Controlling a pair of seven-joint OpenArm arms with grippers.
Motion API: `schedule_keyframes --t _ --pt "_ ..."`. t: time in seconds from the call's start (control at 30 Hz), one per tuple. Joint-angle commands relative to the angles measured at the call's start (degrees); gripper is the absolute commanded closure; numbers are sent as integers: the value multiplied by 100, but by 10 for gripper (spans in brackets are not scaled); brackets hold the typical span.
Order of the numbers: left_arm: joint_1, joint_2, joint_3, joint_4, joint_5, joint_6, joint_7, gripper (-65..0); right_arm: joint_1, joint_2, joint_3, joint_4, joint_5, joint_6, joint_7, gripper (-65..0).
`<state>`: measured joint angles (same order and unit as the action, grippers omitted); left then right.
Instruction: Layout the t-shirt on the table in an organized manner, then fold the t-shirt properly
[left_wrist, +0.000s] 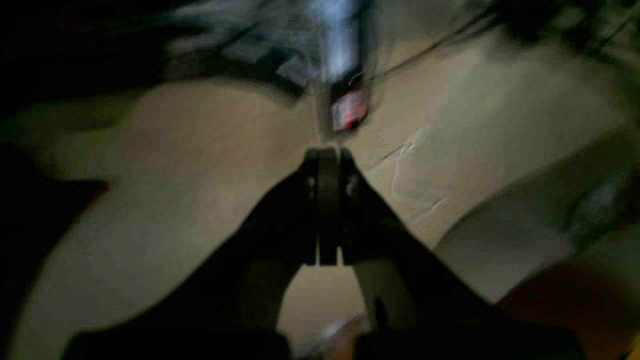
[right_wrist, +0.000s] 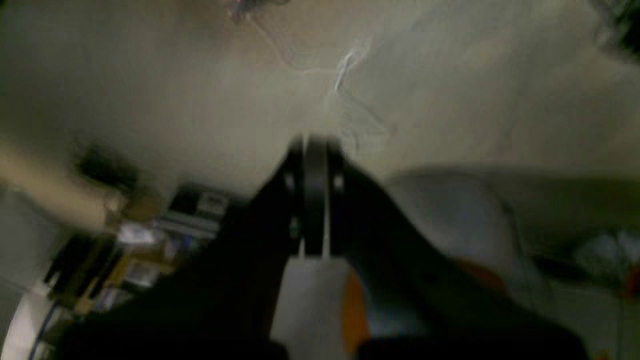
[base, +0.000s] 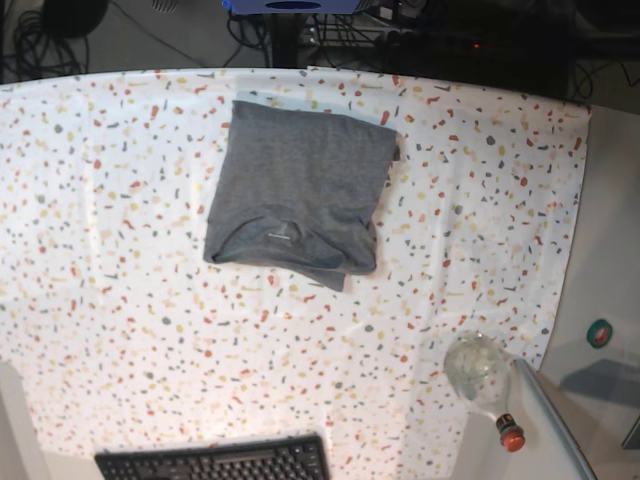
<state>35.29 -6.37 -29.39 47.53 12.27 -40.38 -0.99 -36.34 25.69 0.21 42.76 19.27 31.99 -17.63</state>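
In the left wrist view you get a dark, blurred look at the left gripper (left_wrist: 327, 205): its two black fingers are pressed flat together in the middle of the frame, with nothing between them. Behind it there is only a pale, tan surface and dim clutter along the top edge. No cloth shows, so the arm looks raised and turned away from the work.

The right wrist view tells you the same of the right gripper (right_wrist: 314, 200). Its fingers meet along the centre line, closed on nothing, and the camera faces a pale blurred surface with shelves or boxes at lower left. Again, no garment is in sight.

In the base view neither arm appears. The t-shirt (base: 300, 185) lies in the upper middle of the frame on the table (base: 120, 300), folded into a compact, roughly square stack, collar toward the bottom and a little fabric poking out at the lower right corner. Judge it light, soft and limp: it will sag and slide on the smooth cover. If you tidy it, pinch an edge or corner through all the layers, not the flat centre. A keyboard (base: 215, 462) sits at the bottom edge and a bottle (base: 482, 375) at lower right.
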Motion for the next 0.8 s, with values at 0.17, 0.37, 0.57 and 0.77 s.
schedule_keyframes --t 0.17,0.37,0.57,0.77 --pt "-1353 -510 1563 -3562 166 38 -1461 0 1106 -886 -1344 -2558 -32 -1120 2251 0" --pt "-1880 -528 3471 -4388 228 1018 -2059 0 1484 -1967 -2038 -3744 -32 -2605 4185 0" --pt "-1907 -405 3550 -4001 52 2539 -2094 0 1801 -2231 -2786 -3744 -32 -2667 4185 0" --pt "-2206 -141 3550 -4098 25 2715 -2094 0 2144 -2204 -2794 -3771 -32 -2667 4194 0"
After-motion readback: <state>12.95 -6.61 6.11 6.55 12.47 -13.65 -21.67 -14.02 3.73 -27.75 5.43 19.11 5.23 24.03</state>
